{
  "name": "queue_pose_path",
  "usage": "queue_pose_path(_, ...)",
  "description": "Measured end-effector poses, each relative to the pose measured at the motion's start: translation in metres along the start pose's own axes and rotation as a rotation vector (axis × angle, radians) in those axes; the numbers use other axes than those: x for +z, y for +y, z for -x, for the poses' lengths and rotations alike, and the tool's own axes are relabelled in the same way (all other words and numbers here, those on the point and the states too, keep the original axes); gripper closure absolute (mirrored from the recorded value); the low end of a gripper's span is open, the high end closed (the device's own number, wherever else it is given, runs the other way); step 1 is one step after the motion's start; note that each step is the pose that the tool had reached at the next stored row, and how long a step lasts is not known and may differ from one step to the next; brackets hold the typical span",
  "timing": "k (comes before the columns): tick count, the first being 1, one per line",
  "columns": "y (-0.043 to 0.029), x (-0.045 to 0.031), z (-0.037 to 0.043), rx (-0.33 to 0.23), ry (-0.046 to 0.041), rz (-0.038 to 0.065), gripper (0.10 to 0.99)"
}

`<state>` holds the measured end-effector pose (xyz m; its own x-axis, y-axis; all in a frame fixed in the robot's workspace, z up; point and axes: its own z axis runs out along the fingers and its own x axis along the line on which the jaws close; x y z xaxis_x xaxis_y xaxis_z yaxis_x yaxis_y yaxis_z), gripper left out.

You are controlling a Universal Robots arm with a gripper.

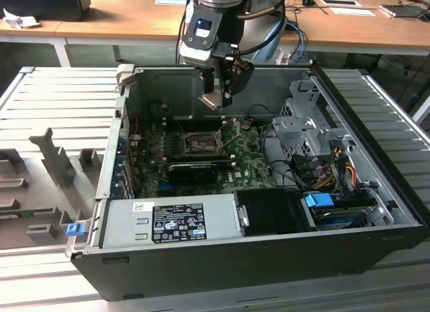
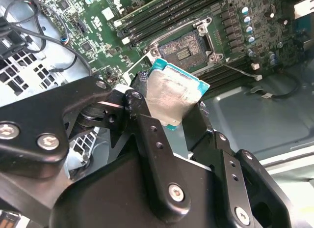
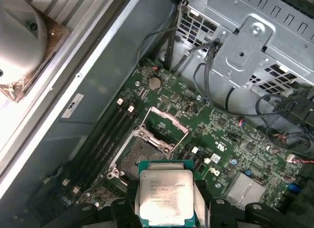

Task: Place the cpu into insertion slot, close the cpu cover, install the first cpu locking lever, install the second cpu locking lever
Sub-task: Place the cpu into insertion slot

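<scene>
Jaws pinch the cpu [image 3: 167, 196] by its 2 sides, high above the open insertion slot [image 3: 140, 156]. It looks tilted, so it could land crooked and scratch the slot inside.

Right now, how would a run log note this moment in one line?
pincer: shut on cpu | cpu: aloft, not seated | insertion slot: empty | cpu cover: open
</scene>
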<state>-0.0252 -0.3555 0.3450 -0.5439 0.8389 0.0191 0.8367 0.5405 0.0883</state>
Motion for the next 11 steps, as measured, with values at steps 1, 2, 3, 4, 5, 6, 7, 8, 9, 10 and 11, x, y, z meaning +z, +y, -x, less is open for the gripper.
queue_pose_path(1, 0.0, 0.0001, 0.0, 0.007, -0.0006, 0.0, 0.557)
queue_pose_path(2, 0.0, 0.0002, 0.0, 0.018, -0.0015, 0.0, 0.557)
queue_pose_path(3, 0.0, 0.0004, 0.0, 0.029, -0.0025, 0.001, 0.557)
queue_pose_path(4, -0.0001, 0.0006, 0.0, 0.041, -0.0036, 0.001, 0.557)
queue_pose_path(5, -0.0001, 0.0006, 0.0, 0.047, -0.0042, 0.001, 0.557)
queue_pose_path(6, -0.0001, 0.0007, 0.0, 0.053, -0.0047, 0.001, 0.557)
queue_pose_path(7, -0.0001, 0.0009, 0.0, 0.059, -0.0052, 0.001, 0.557)
queue_pose_path(8, -0.0001, 0.001, 0.0, 0.065, -0.0057, 0.001, 0.557)
queue_pose_path(9, -0.0001, 0.0011, 0.0, 0.072, -0.0064, 0.001, 0.557)
queue_pose_path(10, -0.0001, 0.0012, 0.0, 0.077, -0.0069, 0.001, 0.557)
queue_pose_path(11, -0.0001, 0.0014, 0.0, 0.083, -0.0074, 0.002, 0.557)
